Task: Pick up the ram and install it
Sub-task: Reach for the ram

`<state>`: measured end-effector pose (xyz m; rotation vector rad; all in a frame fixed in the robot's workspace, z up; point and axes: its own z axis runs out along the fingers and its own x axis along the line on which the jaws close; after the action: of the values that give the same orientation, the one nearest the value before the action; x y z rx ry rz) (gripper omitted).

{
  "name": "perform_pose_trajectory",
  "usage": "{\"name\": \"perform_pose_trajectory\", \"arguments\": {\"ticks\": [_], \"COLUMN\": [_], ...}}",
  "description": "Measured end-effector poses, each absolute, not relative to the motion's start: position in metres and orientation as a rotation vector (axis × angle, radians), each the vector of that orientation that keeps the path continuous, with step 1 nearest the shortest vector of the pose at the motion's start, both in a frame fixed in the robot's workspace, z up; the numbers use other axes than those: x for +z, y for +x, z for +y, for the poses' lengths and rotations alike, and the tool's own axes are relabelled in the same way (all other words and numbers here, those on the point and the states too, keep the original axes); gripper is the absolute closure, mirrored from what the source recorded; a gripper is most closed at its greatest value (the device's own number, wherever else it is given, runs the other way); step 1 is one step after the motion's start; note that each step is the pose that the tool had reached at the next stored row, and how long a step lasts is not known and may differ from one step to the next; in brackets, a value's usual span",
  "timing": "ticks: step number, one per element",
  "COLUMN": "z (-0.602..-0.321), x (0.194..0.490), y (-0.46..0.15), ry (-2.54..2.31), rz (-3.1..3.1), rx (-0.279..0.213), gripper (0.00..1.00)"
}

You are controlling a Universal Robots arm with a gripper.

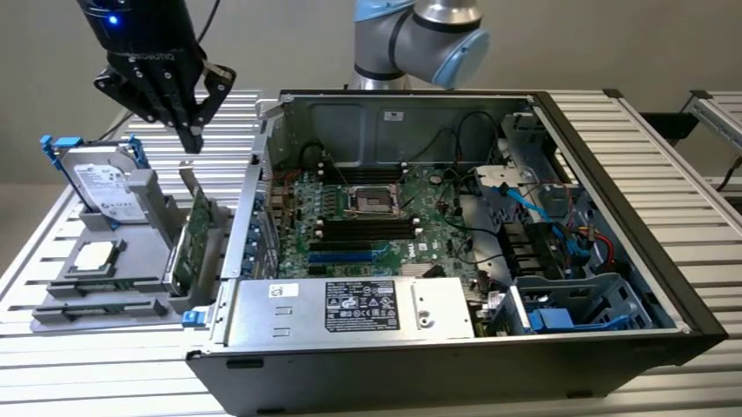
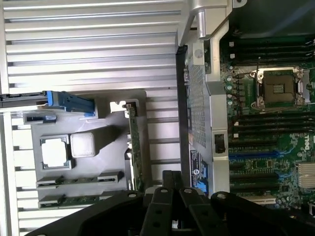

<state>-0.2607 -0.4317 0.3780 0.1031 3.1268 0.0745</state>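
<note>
While gripper (image 1: 189, 137) hovers, expansion card (image 1: 200, 230) flanks ram (image 2: 74, 200).

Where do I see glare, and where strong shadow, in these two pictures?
Wrist view: the table slats are washed out white, and the processor chip glares; the tool is nearly black. Exterior view: light is even, a blue lamp glows above the tool.

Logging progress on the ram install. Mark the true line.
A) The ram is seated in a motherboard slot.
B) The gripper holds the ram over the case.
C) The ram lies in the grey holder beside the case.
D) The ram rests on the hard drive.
C: the ram lies in a slot of the grey holder outside the case, and the gripper hangs above the holder, holding nothing.
</note>
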Motion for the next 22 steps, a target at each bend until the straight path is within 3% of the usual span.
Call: {"name": "perform_pose_trajectory", "arguments": {"ticks": [22], "z": [-0.435], "x": [0.365], "y": [-0.338], "ry": [0.086], "rz": [3.136], "rx": [0.074], "gripper": [0.89]}}
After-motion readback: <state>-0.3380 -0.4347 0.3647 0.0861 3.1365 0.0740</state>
